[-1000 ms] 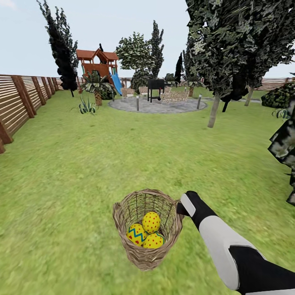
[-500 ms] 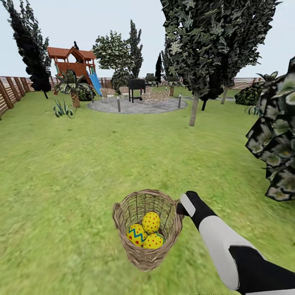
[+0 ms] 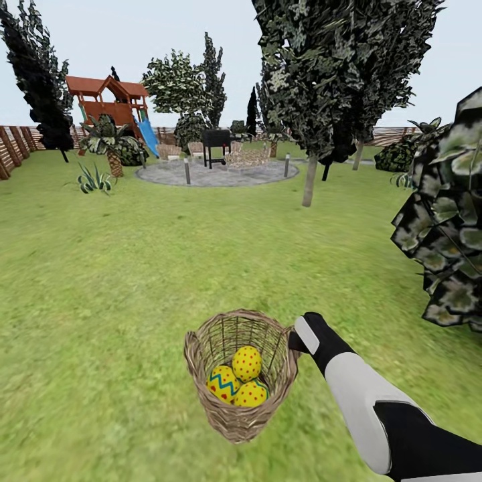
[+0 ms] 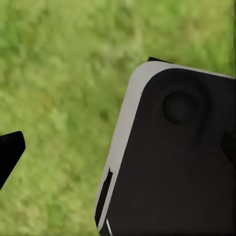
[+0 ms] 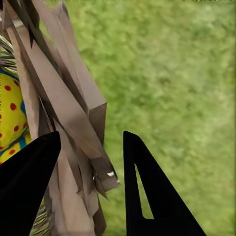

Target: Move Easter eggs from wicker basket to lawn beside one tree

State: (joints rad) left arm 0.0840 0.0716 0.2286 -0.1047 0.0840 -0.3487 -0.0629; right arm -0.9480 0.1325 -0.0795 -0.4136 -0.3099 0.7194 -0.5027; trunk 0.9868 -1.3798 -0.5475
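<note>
- Three Easter eggs (image 3: 242, 380) are lying inside the wicker basket (image 3: 239, 371), touching each other: two plain yellow with red dots, one at the left side carrying a blue zigzag band.
- Wicker basket is hanging above the lawn (image 3: 120, 268), tilted a little, its rim at the right side meeting the right gripper (image 3: 293, 341).
- Right gripper is clamping the basket's rim/side weave; in the right wrist view the two dark fingers (image 5: 147, 196) are sitting either side of the wicker strips (image 5: 73, 128), with a yellow dotted egg (image 5: 12, 113) showing through the weave.
- Right arm is reaching in from the lower right, white and black.
- Left gripper: one dark fingertip (image 4: 10, 152) is showing over grass beside a dark rounded housing; can't tell whether it is apart or together.
- Pale-trunked tree (image 3: 309, 181) is standing well ahead on the lawn, right of centre, dark foliage above.
- Dark blocky foliage (image 3: 448, 221) is filling the right edge, nearer.
- Round paved area (image 3: 214, 174) with a black grill (image 3: 215, 144) is lying far back; red playhouse with blue slide (image 3: 110, 104) at far left; wooden fence (image 3: 17, 144) along the left edge.
</note>
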